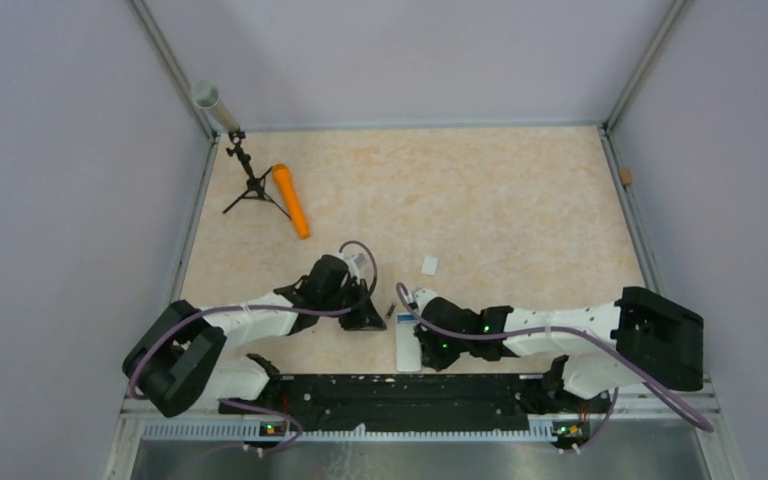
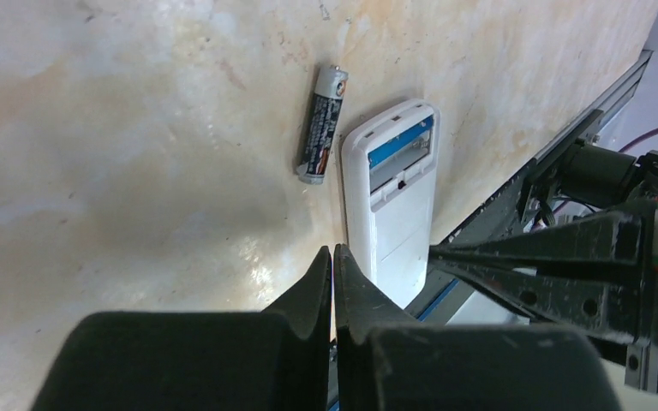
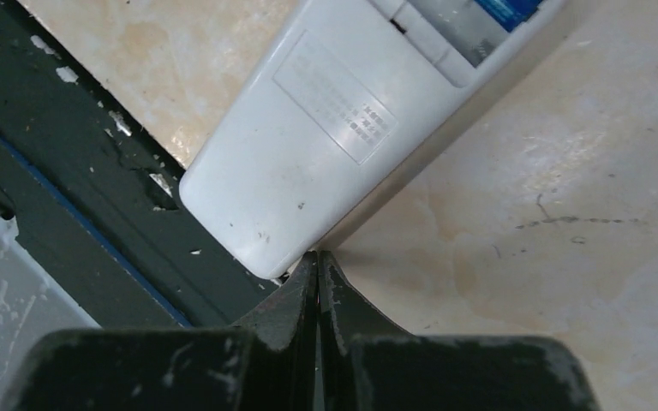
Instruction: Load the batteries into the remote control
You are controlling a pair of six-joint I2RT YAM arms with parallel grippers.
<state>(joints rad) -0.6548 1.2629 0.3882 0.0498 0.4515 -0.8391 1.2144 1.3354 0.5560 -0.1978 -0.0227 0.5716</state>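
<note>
The white remote control (image 1: 406,352) (image 2: 394,231) (image 3: 308,145) lies back up at the table's near edge, its battery recess open at the far end. A blue battery (image 2: 398,142) (image 3: 510,8) sits in that recess. The dark battery (image 1: 389,312) (image 2: 321,126) lies on the table just left of the remote's far end. My left gripper (image 1: 382,325) (image 2: 334,250) is shut and empty, tips by the remote's left edge. My right gripper (image 1: 421,358) (image 3: 318,254) is shut and empty, tips at the remote's near corner; its fingers (image 2: 514,257) point at the remote's right side.
A small white flat piece (image 1: 429,265) lies beyond the remote. An orange cylinder (image 1: 291,200), a small black tripod (image 1: 250,185) and a grey tube (image 1: 212,103) stand at the back left. The black rail (image 1: 400,395) runs along the near edge, right in front of the remote.
</note>
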